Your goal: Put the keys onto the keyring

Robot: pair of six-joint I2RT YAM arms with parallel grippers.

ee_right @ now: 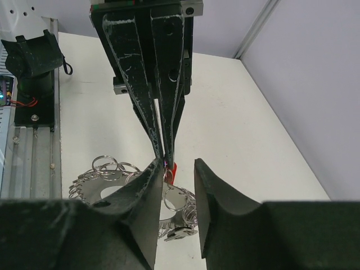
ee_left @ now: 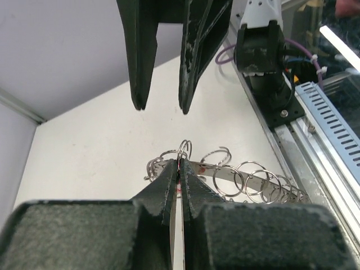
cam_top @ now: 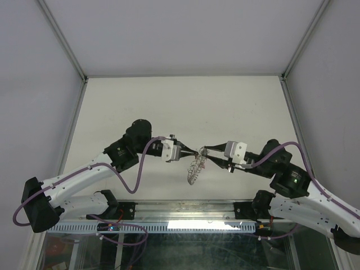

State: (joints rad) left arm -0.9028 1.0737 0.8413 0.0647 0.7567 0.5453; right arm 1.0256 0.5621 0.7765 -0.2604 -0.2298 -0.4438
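Note:
My left gripper (cam_top: 193, 152) is shut on the keys: a sliver of the red tag (ee_left: 179, 189) shows between its pads, and a small split ring (ee_left: 184, 151) sticks out past the tips. In the right wrist view the red tag (ee_right: 172, 170) shows just below the left gripper's tip (ee_right: 167, 160). The keyring (cam_top: 194, 169), a silver wreath strung with many small rings, appears to hang just under the two grippers; it also shows in the left wrist view (ee_left: 253, 181) and the right wrist view (ee_right: 107, 183). My right gripper (cam_top: 203, 151) is open, tip to tip with the left, its fingers (ee_right: 147, 185) beside the tag.
The white table (cam_top: 185, 107) has grey walls on three sides. A metal rail (cam_top: 185, 211) and the arm bases run along the near edge. A black motor mount (ee_left: 270, 62) stands at the right of the left wrist view.

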